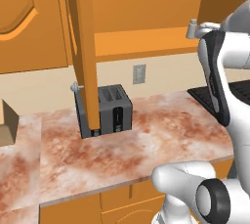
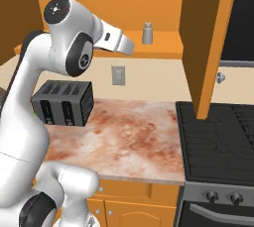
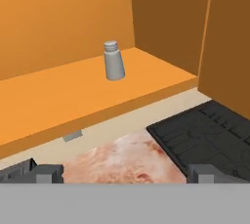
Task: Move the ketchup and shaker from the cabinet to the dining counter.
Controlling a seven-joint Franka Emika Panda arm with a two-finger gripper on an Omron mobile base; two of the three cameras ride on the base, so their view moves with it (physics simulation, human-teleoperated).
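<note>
The shaker, a light-grey cylinder with a narrower cap, stands upright on the orange shelf of the open cabinet. It also shows on the shelf as the shaker and, partly behind my arm, as the shaker. My gripper is open wide with nothing between its fingertips. It points at the shaker from a distance, in front of the shelf. My hand hangs in front of the shaker. The ketchup and the dining counter are out of view.
An open cabinet door juts out to the right of the shelf, another door to the left. Below lie a marble worktop with a grey toaster and a black stove.
</note>
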